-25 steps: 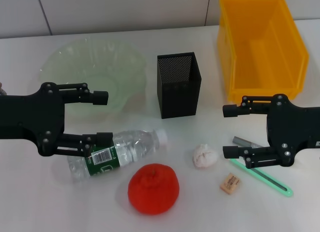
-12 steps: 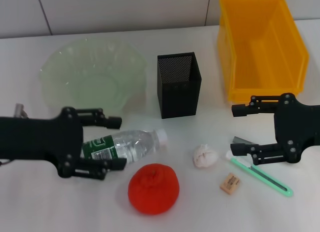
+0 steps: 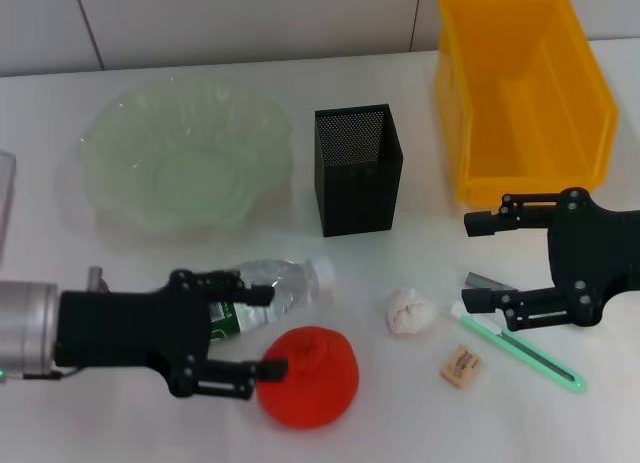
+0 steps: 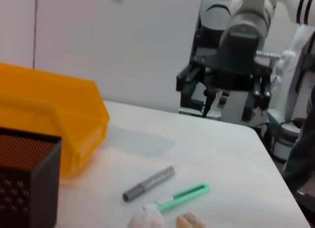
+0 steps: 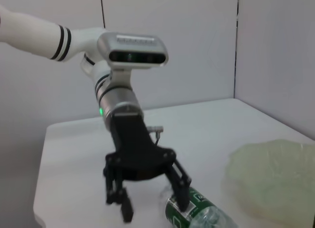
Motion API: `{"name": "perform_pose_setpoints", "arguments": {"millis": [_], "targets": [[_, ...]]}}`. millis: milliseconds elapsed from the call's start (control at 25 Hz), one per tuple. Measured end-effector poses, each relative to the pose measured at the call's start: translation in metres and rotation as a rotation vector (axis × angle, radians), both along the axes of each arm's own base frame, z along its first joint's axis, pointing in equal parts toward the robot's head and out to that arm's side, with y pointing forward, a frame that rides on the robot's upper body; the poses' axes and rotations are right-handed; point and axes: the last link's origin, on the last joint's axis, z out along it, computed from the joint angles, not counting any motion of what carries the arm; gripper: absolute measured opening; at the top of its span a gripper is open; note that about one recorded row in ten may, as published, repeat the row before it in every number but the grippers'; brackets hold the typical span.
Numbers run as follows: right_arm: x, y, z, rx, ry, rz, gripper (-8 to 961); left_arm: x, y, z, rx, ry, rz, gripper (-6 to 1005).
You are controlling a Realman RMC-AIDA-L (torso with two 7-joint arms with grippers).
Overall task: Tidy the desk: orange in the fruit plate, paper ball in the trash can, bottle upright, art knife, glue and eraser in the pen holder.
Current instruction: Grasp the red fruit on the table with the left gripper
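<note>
At lower left, the left gripper point(image 3: 258, 330), jaws spread, reaches toward the orange beside the bottle; right gripper point(image 3: 478, 262) spread too.

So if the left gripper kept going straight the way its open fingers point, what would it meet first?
Probably the red-orange round orange: the left gripper, open, points across the white desk with its near finger already at the fruit's edge. The clear plastic bottle lies beside its far finger.

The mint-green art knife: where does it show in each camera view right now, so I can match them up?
Head view: slim mint-green and white art knife lies flat on the desk, partly beneath the open right hand.
Left wrist view: same art knife beside the grey pen-like glue tube.
Right wrist view: not in it.
Shared landmark: big yellow plastic trash can, in head and left wrist views.
</note>
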Motion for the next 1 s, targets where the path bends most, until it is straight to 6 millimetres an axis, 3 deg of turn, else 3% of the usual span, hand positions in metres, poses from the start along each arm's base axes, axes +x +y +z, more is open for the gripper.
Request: {"name": "perform_pose_setpoints", "arguments": {"millis": [400,1000], "targets": [[0.0,0.002,0.0,0.001,-0.004,-0.005,755,-0.006,-0.013,-0.03,-0.035,0.002,-0.009,791],[-0.001,0.004,-0.001,0.005,-0.001,-0.008,755,0.001,-0.009,-0.054,-0.021,0.049,0.011,789]]}}
